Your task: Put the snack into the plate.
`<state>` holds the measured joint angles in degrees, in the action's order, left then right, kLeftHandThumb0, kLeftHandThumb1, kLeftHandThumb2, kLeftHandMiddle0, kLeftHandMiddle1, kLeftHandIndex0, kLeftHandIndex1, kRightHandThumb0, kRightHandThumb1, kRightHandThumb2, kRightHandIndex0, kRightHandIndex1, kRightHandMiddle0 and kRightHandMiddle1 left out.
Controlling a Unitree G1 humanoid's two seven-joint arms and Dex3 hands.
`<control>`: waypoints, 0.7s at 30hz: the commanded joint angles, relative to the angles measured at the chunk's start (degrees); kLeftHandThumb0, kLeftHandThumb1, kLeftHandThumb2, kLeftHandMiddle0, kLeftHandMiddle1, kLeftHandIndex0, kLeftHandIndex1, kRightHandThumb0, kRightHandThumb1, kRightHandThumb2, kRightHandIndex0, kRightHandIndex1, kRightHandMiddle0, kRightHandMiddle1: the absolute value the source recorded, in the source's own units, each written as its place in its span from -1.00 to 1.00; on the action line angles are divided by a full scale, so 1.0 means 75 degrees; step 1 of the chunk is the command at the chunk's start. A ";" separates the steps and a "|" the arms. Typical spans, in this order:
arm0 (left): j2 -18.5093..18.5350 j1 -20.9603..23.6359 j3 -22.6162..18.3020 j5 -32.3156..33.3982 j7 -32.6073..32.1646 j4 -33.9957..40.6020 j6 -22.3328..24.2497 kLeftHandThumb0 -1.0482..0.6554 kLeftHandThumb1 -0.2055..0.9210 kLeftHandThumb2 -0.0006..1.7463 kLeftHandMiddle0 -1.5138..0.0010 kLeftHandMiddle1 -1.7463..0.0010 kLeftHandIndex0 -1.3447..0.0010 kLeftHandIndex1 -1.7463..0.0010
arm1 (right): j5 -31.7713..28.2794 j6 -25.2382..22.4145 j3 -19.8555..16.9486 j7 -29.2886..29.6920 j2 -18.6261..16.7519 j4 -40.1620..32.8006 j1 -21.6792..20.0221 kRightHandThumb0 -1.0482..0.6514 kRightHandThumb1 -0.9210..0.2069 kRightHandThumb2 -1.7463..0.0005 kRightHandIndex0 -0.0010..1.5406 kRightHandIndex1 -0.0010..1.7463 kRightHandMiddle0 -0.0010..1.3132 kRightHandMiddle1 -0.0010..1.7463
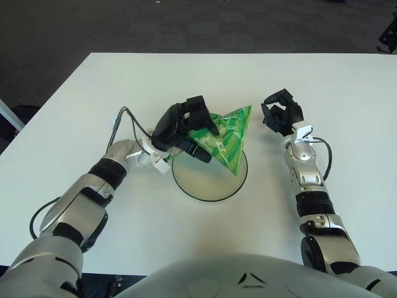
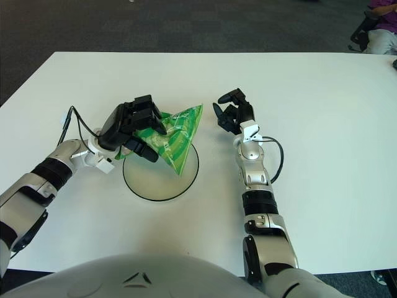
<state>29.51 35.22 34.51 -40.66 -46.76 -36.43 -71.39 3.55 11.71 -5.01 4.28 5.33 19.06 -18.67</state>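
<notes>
A green snack bag [image 1: 227, 139] lies tilted over the far rim of the round plate [image 1: 208, 184], its lower corner resting on the plate. My left hand [image 1: 185, 127] sits at the bag's left end with its black fingers curled around that end. The plate is pale with a dark rim and stands at the middle of the white table. My right hand [image 1: 282, 114] hovers to the right of the bag, apart from it, fingers loosely curled and holding nothing.
The white table [image 1: 347, 93] fills most of the view. A thin black cable [image 1: 127, 121] loops off my left wrist. Dark carpet lies beyond the far edge.
</notes>
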 commanded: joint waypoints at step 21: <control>0.0856 -0.0258 -0.0061 0.5331 0.7175 0.1303 0.0827 -0.83 1.00 -0.78 0.04 0.99 0.22 0.88 | 0.0009 0.0131 -0.0042 0.0052 0.0105 0.0025 0.0011 -0.20 -0.84 0.43 0.00 1.00 -0.37 0.80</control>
<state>35.57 34.57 35.43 -3.53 2.64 -28.13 -66.53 3.58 11.95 -5.05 4.40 5.69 19.07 -18.67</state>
